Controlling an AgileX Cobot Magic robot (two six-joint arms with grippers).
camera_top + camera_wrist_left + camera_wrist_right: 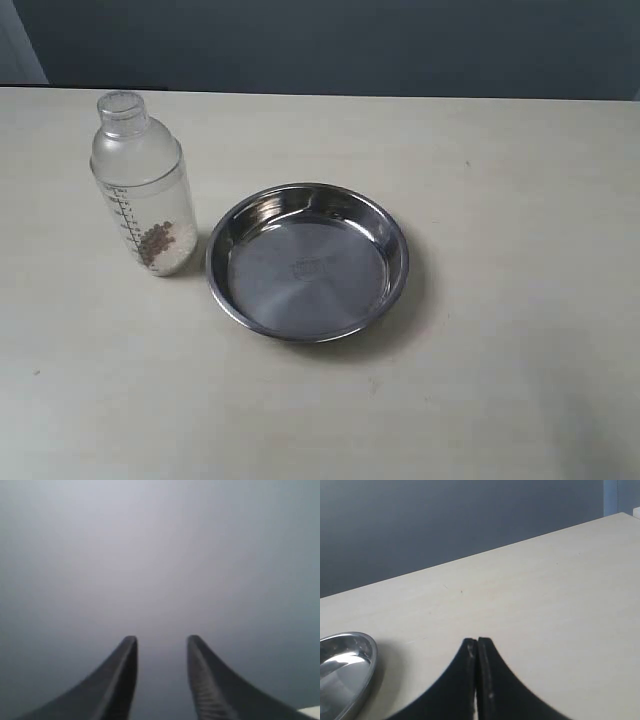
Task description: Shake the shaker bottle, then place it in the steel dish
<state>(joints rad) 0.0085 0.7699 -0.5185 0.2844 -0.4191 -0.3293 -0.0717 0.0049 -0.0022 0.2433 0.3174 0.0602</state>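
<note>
Exterior view: the shaker bottle [143, 185] stands upright on the pale desk [500, 380], cap on top, black scale printed down its clear side, and a small heap of brownish-white grains settled at the bottom. It sits outside the steel dish [308, 262], just to that dish's left as this camera looks, with a narrow strip of desk between bottle base and rolled rim. The dish lies flat near the middle of the desk, its bare floor reflecting light and showing a faint stamped mark at the centre. A dark wall runs behind the far edge of the desk. Left wrist view: the left pincer [162, 639] has its two dark fingers clearly parted, a plain gap between the tips and nothing gripped. It points at a blurred grey background, and a sliver of pale surface shows at one corner of the picture. Neither bottle nor dish appears in this view. Right wrist view: the right pincer [477, 641] has its fingers pressed together tip to tip, only a thin seam between them, and grips nothing. It hangs over bare desk, with part of the steel dish's shiny rim near it to one side, apart from the fingers. The dark wall closes the view beyond the desk edge.
</note>
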